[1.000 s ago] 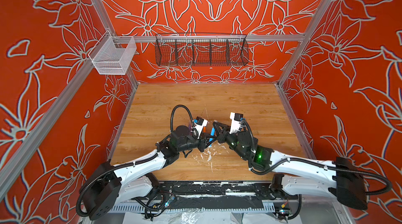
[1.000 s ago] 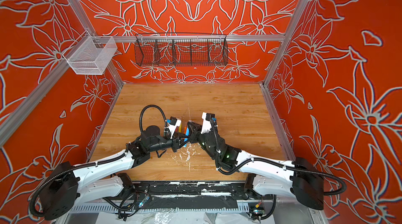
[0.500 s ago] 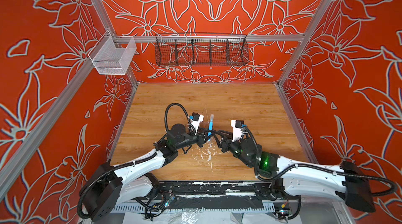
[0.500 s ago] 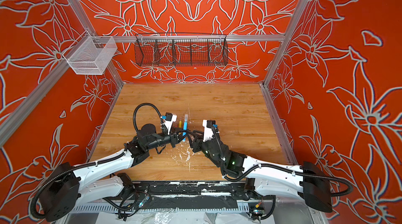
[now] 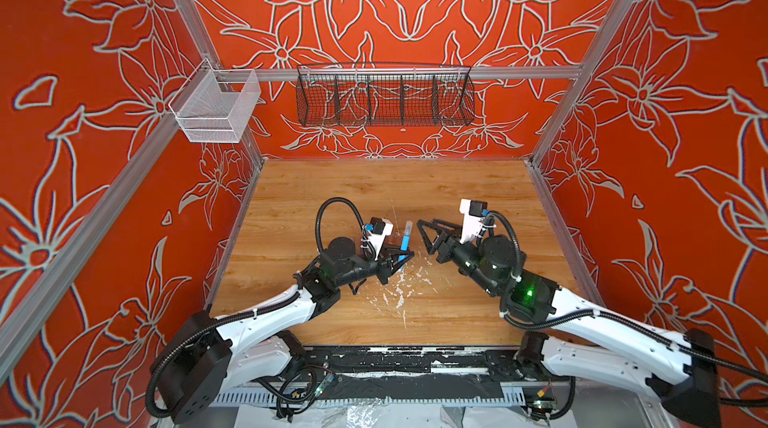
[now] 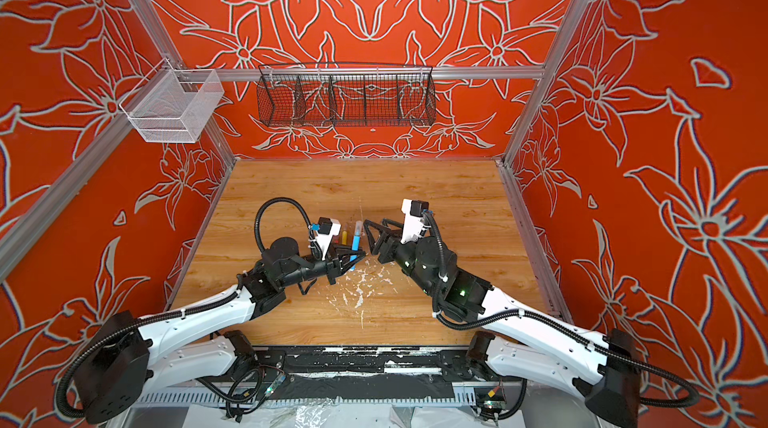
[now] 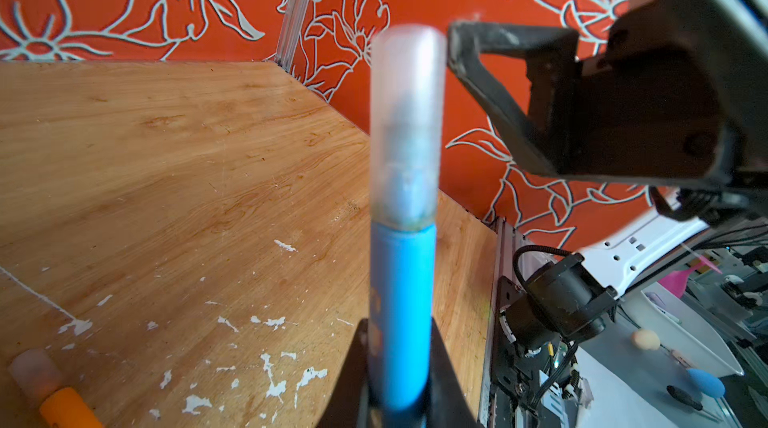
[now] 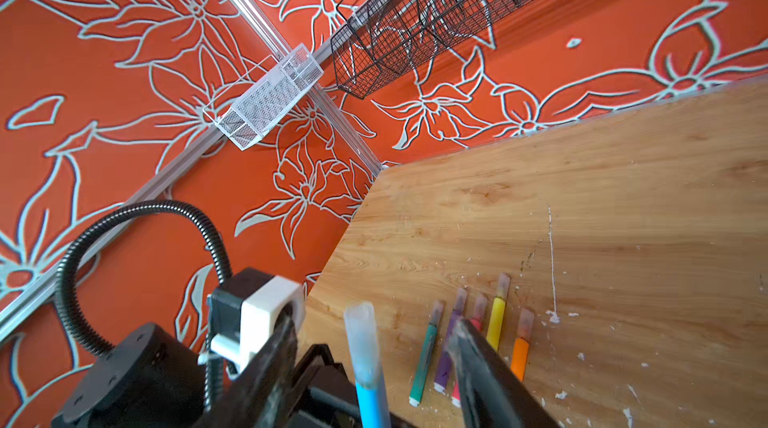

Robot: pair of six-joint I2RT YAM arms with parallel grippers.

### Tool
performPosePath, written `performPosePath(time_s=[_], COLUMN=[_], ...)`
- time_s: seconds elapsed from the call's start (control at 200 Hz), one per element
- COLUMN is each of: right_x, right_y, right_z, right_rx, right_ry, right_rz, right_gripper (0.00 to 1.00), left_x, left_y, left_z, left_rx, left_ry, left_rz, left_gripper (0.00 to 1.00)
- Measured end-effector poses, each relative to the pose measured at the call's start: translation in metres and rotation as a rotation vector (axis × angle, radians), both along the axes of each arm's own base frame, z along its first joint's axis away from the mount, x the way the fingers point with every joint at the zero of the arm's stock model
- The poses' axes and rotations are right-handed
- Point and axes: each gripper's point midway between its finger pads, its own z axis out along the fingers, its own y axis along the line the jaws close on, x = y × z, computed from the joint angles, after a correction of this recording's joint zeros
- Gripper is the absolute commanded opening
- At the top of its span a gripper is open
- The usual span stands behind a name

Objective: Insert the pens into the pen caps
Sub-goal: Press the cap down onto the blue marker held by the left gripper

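A blue pen [image 5: 403, 244] [image 6: 355, 244] stands upright with my left gripper [image 5: 401, 257] [image 6: 353, 257] [image 7: 398, 330] shut on its lower barrel [image 7: 403, 301]. A clear pen cap [image 7: 405, 122] [image 8: 363, 343] sits on its top end. Just to the right, my right gripper [image 5: 426, 239] [image 6: 370, 238] [image 8: 374, 324] is open. In the right wrist view the cap shows between its fingers [image 8: 469, 347] with a gap on each side. Several other pens lie in a row on the table, each with a clear cap on: green [image 8: 424, 359], purple [image 8: 448, 349], pink [image 8: 478, 313], yellow [image 8: 496, 318], orange [image 8: 520, 351] [image 7: 68, 409].
White flecks of debris [image 5: 395, 288] are scattered over the wooden table [image 5: 457, 189] near the front middle. A black wire basket [image 5: 384, 95] hangs on the back wall and a white mesh basket [image 5: 216, 106] on the left wall. Red patterned walls close in three sides.
My right gripper has opened, let go at the cap and drawn back to the right. My left gripper still holds the blue pen, now more upright.
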Motion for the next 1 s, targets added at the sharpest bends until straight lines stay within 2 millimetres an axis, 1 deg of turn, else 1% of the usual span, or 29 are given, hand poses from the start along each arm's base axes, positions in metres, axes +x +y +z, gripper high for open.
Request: performPosePath(time_s=[0.18,0.215,0.33,0.49,0.535,0.616,0.716,0.826,1.001], right_x=[0.003,0.003,0.006,0.011,0.012,0.013,0.014,0.015,0.017], right_y=[0.020,0.022,0.026,0.027,0.028,0.029,0.031,0.033,0.033], right_z=[-0.010,-0.013,-0.018,-0.016,-0.014,-0.013,-0.016,-0.021,-0.023], right_rx=[-0.046,-0.054,-0.074,-0.081,-0.081,-0.077,-0.085,-0.094,-0.095], right_ry=[0.036,0.042,0.055,0.059,0.056,0.060,0.065,0.077,0.085], right_rz=[0.057,0.064,0.068,0.064,0.064,0.067,0.069,0.072,0.075], right_gripper=[0.59,0.57,0.52,0.44,0.41,0.32,0.23,0.16,0.03], left_x=[-0.005,-0.006,-0.007,-0.008,-0.008,-0.008,-0.008,-0.008,-0.008], left_y=[-0.007,-0.008,-0.008,-0.009,-0.009,-0.009,-0.009,-0.008,-0.007], left_z=[0.002,0.002,-0.001,-0.004,-0.005,-0.006,-0.006,-0.005,-0.007], left_rx=[0.025,0.029,0.045,0.059,0.062,0.068,0.069,0.070,0.077], left_ry=[-0.032,-0.035,-0.037,-0.040,-0.041,-0.040,-0.044,-0.045,-0.038], left_rz=[-0.018,-0.019,-0.018,-0.018,-0.017,-0.018,-0.015,-0.012,-0.004], left_gripper=[0.00,0.00,0.00,0.00,0.00,0.00,0.00,0.00,0.00])
